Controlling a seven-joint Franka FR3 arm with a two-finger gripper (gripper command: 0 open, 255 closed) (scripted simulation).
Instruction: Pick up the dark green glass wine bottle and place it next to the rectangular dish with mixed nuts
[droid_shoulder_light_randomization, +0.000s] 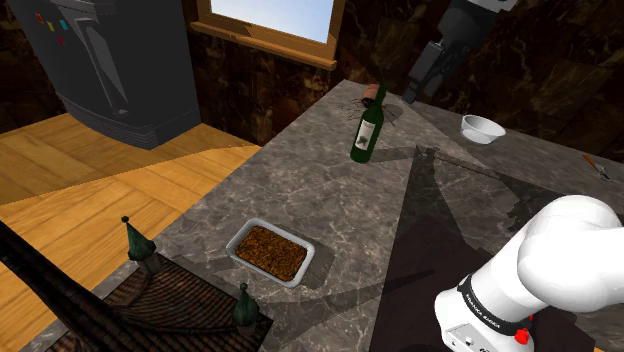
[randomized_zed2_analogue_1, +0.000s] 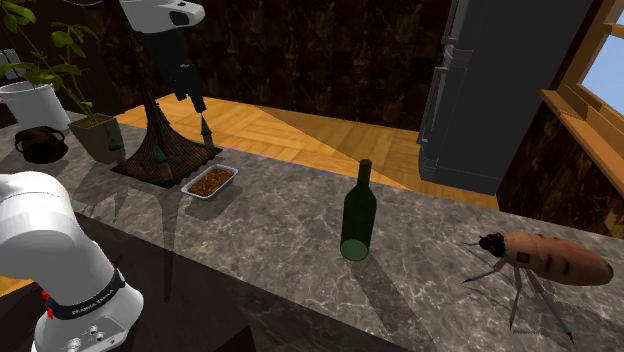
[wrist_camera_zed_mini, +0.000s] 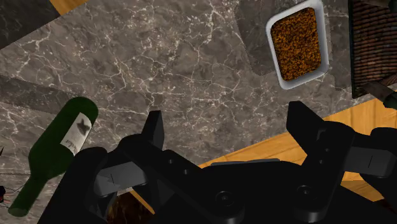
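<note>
Wine bottle (droid_shoulder_light_randomization: 366, 132): task item; reach stage, by judgement; not yet lifted. Entries from the shoulder view's left.
– model roof, dark, with a tall spire and pointed turrets: at the near corner of the counter (droid_shoulder_light_randomization: 330, 200).
– dish (droid_shoulder_light_randomization: 270, 250), rectangular, pale, filled with brown nuts: just beside the model roof, close to the counter's near edge; bare marbled stone on its other sides.
– Wine bottle, dark green, white label: upright, toward the counter's far edge below the window, well apart from the dish.
– gripper (droid_shoulder_light_randomization: 411, 97), black: high in the air between the bottle and the dish, well away from the bottle; fingers (wrist_camera_zed_mini: 154, 130) spread wide, empty.
– bowl (droid_shoulder_light_randomization: 483, 128), white: further along the far edge.
Next, as judged: lower beside the bottle, straddle its body, close firmly. Tall and narrow, so likely to tip under a glancing touch.
</note>
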